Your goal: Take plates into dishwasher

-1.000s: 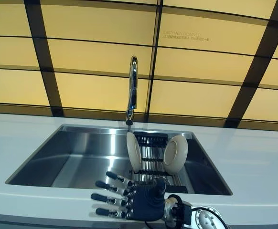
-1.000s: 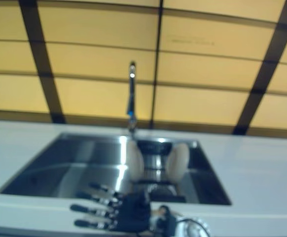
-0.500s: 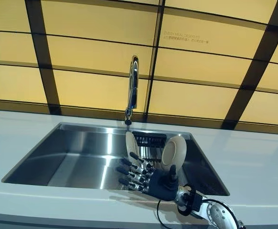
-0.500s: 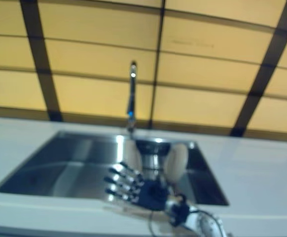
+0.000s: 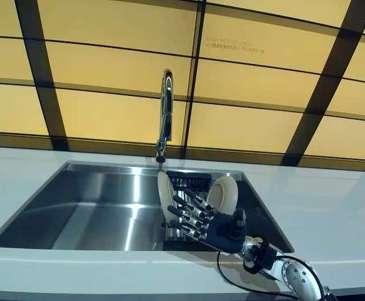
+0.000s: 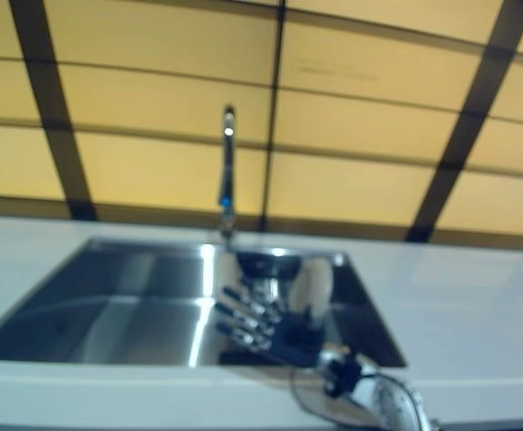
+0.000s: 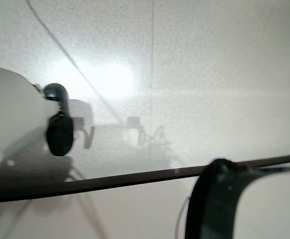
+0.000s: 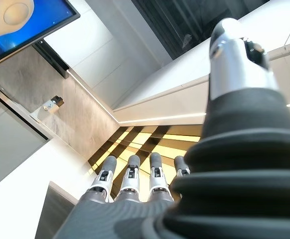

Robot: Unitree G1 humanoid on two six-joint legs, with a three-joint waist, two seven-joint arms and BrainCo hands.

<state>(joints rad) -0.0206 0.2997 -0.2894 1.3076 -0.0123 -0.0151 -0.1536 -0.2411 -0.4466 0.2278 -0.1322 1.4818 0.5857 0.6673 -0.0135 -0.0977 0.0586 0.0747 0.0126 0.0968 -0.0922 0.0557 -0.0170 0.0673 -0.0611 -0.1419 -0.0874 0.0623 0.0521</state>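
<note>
We record a white countertop (image 5: 32,169) with a stainless sink (image 5: 82,207) set into it. A chrome faucet (image 5: 165,110) rises at the basin's 12 o'clock edge, before a wall of amber panels (image 5: 107,63) crossed by dark bands.

In the right part of the basin stands a dark dish rack (image 5: 187,183). Two cream plates stand on edge in it: the left plate (image 5: 163,193) is seen nearly edge-on, and the right plate (image 5: 225,191) shows its hollow face, tilted. The two are apart, with rack wires between them. Both plates are in the sink rack.

The right hand (image 5: 220,229) enters from 5 o'clock and hangs over the right part of the basin, in front of the rack. Its fingers (image 5: 187,210) are straight and spread, pointing toward 10 o'clock, and overlap the lower edge of the left plate in the head views; we cannot confirm contact. The thumb stands up apart from them. The right wrist view confirms the fingers released and grasping nothing.

The left hand appears in no head view. Its wrist view shows only a pale surface and dark shapes we cannot identify, so we cannot tell its finger state.
</note>
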